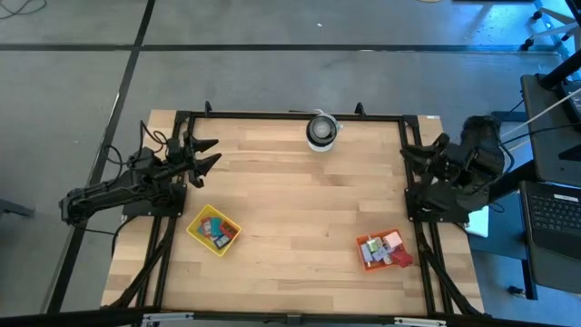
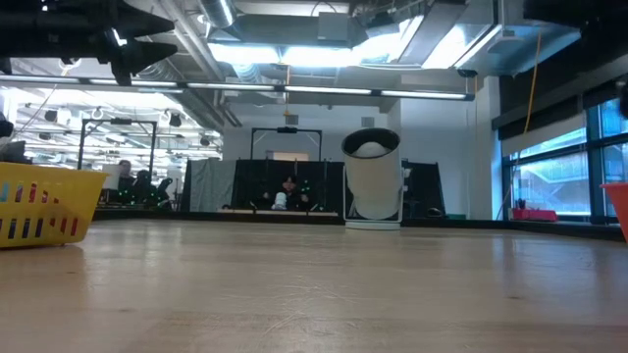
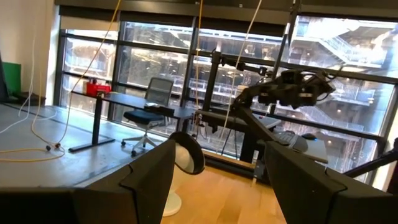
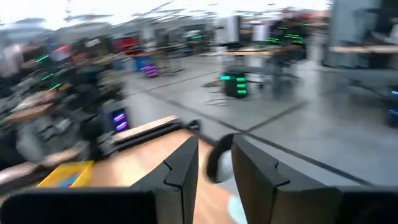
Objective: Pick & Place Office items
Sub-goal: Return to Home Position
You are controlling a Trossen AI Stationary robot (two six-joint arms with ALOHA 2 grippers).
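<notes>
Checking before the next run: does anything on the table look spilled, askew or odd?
Nothing looks spilled. The yellow tray and the orange tray both sit askew to the table edges, the yellow one more. A red piece seems to poke over the orange tray's rim on the right arm's side.

A robotics lab: exposed ceiling ducts point(image 2: 280, 74), concrete floor point(image 1: 272, 73), desk point(image 3: 127, 99), office chair point(image 3: 151, 107), tall windows point(image 3: 155, 56).

The left arm point(image 1: 113, 193) and right arm point(image 1: 467, 168) are matte black, jointed, cable-draped; the left pincer point(image 1: 216, 152) bears broad angular fingers point(image 3: 146, 183).
</notes>
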